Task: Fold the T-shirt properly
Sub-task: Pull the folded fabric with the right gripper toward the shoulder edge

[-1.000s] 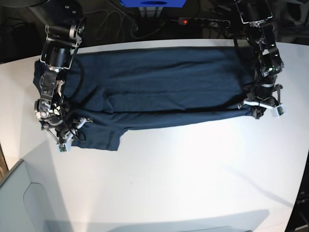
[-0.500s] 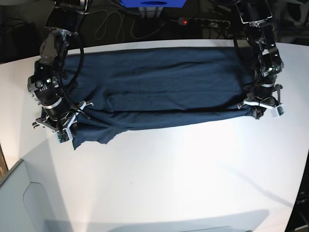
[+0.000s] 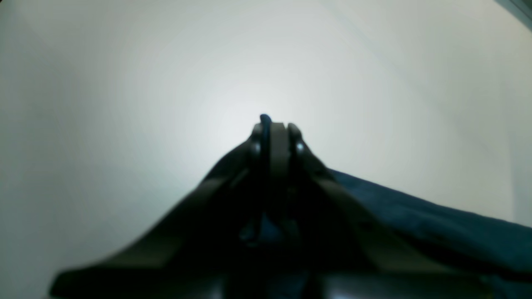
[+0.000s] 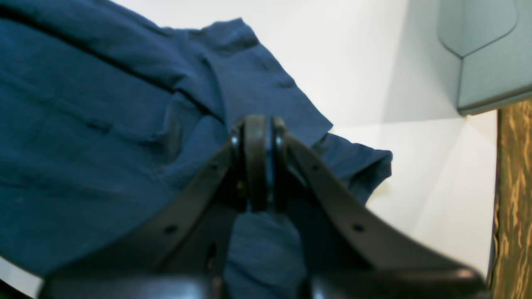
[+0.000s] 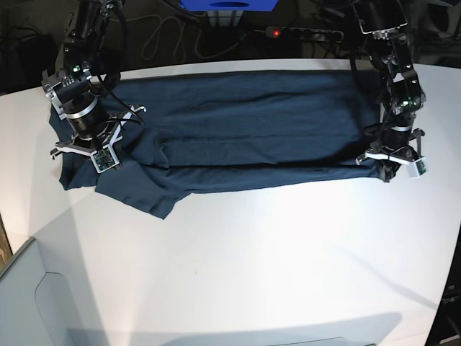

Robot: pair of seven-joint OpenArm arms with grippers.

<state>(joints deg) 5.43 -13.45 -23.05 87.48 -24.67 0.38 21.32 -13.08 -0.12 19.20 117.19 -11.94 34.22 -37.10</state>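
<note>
The dark navy T-shirt (image 5: 245,130) lies spread lengthwise across the far half of the white table (image 5: 274,259), its near long edge folded over. My right gripper (image 5: 85,155) is at the shirt's left end, shut on a lifted fold of cloth near the sleeve. In the right wrist view the gripper (image 4: 257,124) pinches the blue cloth (image 4: 83,124), which hangs bunched below it. My left gripper (image 5: 392,164) is at the shirt's near right corner, shut on the hem. In the left wrist view the gripper (image 3: 274,124) holds a sliver of cloth, and the shirt (image 3: 415,211) trails right.
A grey box (image 5: 29,303) stands at the near left corner, and it also shows in the right wrist view (image 4: 486,50) beside a wooden post (image 4: 513,199). A power strip (image 5: 302,32) and cables lie behind the table's far edge.
My right gripper has moved from the near left edge back toward the far side, carrying the sleeve end of the shirt with it. The left gripper has stayed at the right corner.
</note>
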